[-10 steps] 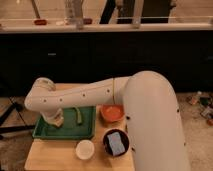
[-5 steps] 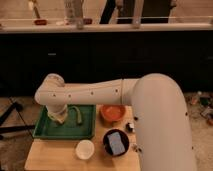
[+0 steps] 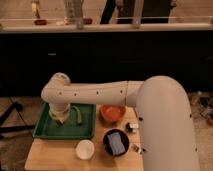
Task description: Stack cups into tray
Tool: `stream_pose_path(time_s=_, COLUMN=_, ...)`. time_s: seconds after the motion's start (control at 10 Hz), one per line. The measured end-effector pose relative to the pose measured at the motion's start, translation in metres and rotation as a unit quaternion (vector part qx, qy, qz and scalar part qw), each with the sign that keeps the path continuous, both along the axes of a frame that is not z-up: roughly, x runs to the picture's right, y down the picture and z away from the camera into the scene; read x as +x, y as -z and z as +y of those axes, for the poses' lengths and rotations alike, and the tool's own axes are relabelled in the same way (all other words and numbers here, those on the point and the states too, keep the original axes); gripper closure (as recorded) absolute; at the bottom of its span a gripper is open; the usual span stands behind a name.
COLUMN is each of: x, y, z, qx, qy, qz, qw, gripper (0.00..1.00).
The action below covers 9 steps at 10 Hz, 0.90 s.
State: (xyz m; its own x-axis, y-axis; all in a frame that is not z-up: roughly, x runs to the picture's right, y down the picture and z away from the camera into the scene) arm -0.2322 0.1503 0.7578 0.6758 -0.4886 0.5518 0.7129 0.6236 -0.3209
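Note:
The dark-green tray (image 3: pixel 75 131) lies on the left of the wooden table. My gripper (image 3: pixel 60 116) hangs from the white wrist over the tray's left half, well above it. A thin curved green strip (image 3: pixel 78 114) shows in the tray just right of the gripper; whether the gripper touches it I cannot tell. A cream-white cup (image 3: pixel 85 149) stands upright on the table in front of the tray's right corner, apart from the gripper.
An orange bowl (image 3: pixel 112 112) sits right of the tray. A dark bowl with a grey-blue rectangle (image 3: pixel 116 142) stands in front of it. My thick white arm (image 3: pixel 160 115) covers the table's right side. A dark counter front rises behind.
The wrist and gripper have moved to the right, from the tray's left edge to over its left half. The cup on the table and both bowls have not moved.

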Motion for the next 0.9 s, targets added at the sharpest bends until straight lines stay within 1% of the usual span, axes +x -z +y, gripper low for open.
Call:
stream_pose_path(time_s=0.4, x=0.001, y=-0.01, z=0.004, qx=-0.01, qy=-0.004, qz=0.001, qw=0.9999, gripper=1.0)
stream_pose_path(time_s=0.9, x=0.007, y=-0.016, z=0.002, qx=-0.011, qy=-0.006, qz=0.01, qw=0.9999, gripper=1.0)
